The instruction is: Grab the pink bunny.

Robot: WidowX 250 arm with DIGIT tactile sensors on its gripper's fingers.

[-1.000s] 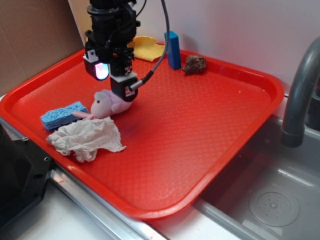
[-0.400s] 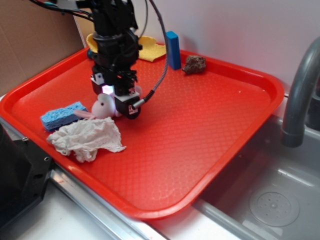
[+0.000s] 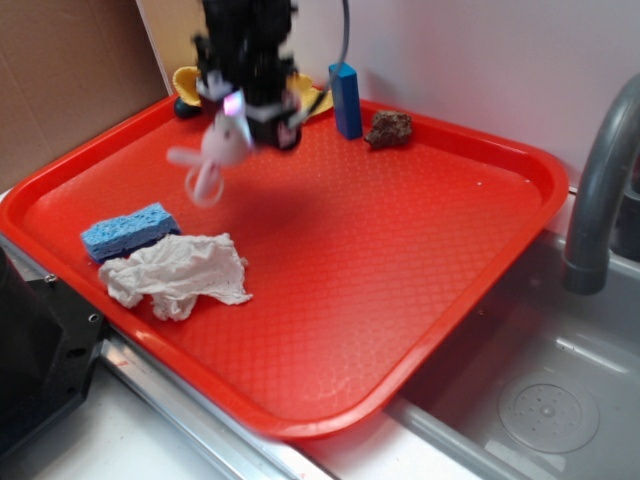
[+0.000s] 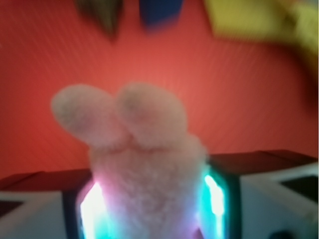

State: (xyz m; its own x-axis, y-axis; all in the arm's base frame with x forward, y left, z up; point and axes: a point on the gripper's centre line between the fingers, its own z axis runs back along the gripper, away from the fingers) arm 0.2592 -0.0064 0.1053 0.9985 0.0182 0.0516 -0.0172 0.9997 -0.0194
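Observation:
The pink bunny (image 3: 218, 150) hangs in the air above the red tray (image 3: 420, 260), blurred by motion, its ears trailing down to the left. My gripper (image 3: 245, 112) is shut on it and holds it well above the tray near the back left. In the wrist view the bunny (image 4: 142, 164) fills the middle, pinched between the two glowing pads (image 4: 214, 196), with its two stubby limbs pointing away from me.
A light-blue sponge (image 3: 128, 230) and a white lacy cloth (image 3: 175, 275) lie at the tray's front left. A yellow cloth (image 3: 300, 92), an upright blue block (image 3: 347, 100) and a brown lump (image 3: 389, 129) stand along the back edge. A sink and grey faucet (image 3: 600, 190) are at the right.
My gripper came down over the bunny beside the sponge, shut on it, and has lifted it up and toward the back of the tray.

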